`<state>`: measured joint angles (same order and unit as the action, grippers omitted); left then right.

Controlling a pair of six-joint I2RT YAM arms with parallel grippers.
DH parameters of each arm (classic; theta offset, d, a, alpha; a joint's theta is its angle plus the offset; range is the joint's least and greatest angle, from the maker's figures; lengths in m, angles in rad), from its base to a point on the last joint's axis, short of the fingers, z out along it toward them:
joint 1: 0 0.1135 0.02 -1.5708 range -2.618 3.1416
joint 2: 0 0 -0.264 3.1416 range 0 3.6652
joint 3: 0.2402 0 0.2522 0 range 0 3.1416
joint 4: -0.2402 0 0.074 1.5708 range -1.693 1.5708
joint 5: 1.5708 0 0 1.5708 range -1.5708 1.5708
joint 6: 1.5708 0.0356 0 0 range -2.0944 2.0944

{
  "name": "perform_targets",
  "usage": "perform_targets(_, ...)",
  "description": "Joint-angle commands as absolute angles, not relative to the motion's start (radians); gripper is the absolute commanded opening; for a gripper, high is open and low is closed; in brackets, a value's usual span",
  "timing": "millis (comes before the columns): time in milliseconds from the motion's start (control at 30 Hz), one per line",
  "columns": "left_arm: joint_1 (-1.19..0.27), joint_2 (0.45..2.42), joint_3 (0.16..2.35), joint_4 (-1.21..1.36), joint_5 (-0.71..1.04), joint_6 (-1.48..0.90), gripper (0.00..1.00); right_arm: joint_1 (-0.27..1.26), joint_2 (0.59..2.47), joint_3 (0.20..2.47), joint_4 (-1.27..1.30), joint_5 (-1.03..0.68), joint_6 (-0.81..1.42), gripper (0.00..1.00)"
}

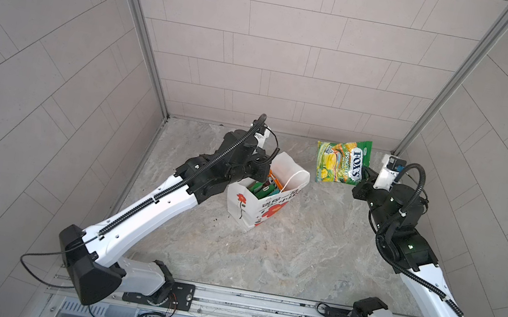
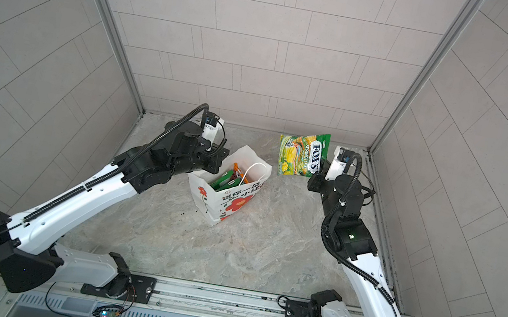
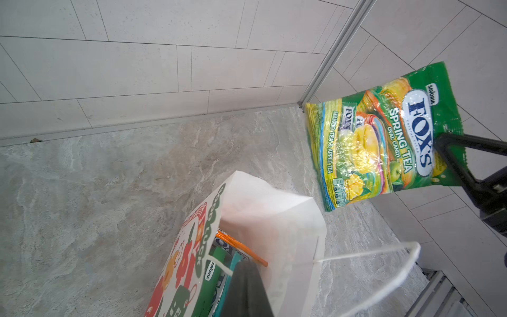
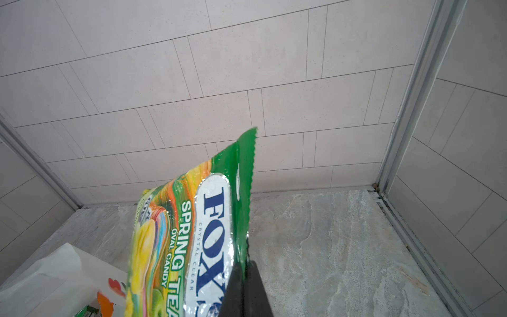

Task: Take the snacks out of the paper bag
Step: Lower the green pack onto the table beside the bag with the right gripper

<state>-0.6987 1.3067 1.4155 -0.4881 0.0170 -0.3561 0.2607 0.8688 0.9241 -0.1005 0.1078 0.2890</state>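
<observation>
Paper bag (image 1: 239, 204) stands upright on the marble tabletop (image 1: 299, 252), left of centre in both top views. Its mouth is open and one white cord handle (image 1: 291, 180) arches over the rim. Spring Tea packet (image 1: 342, 162), green-yellow FOX'S, is out of the bag and off the table. It hangs in the air toward the far right corner, well apart from the bag.

My right claw (image 1: 364, 176) is clamped on that packet's serrated green edge, beside the logo. The right arm rises from the near rail, wrist bent inward, fingers aimed left.

My left arm reaches forward from the near left, elbow raised, wrist folded down over the bag's left rim. My left claw (image 3: 245, 267) has its fingers pressed together, tips at the bag's mouth. I can't tell whether paper or cord sits between them.

View differences:
- **Top views:** the wrist hides my left fingertips. Only green and orange tops show inside the bag.
- **Left wrist view:** shows those fingertips. Standing on edge in the bag are an orange packet (image 3: 241, 248), a green packet (image 3: 216, 260) with a readable SAVORIA tag, and a teal packet (image 3: 233, 264). It also shows the held packet's full face (image 3: 384, 137) with my right fingers (image 3: 472, 142) on it.
- **Right wrist view:** shows the pinch close up, both fingers closed with the packet's edge (image 4: 244, 241) between them. It catches only a corner of the bag (image 4: 55, 274).
</observation>
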Motion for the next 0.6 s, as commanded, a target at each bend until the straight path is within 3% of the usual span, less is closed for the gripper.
perform_targets(0, -0.703, 1.279, 1.436, -0.484, 0.014, -0.34, 0.0, 0.232, 0.85, 0.922, -0.092, 0.07, 0.314, 0.0)
perform_targets(333, -0.703, 1.278, 1.436, -0.482, 0.027, -0.344, 0.0, 0.182, 0.973, 0.876, -0.051, 0.0, 0.341, 0.0)
perform_targets(567, -0.703, 1.271, 1.426, -0.481, 0.032, -0.348, 0.0, 0.164, 1.175, 0.83, 0.156, -0.118, 0.435, 0.0)
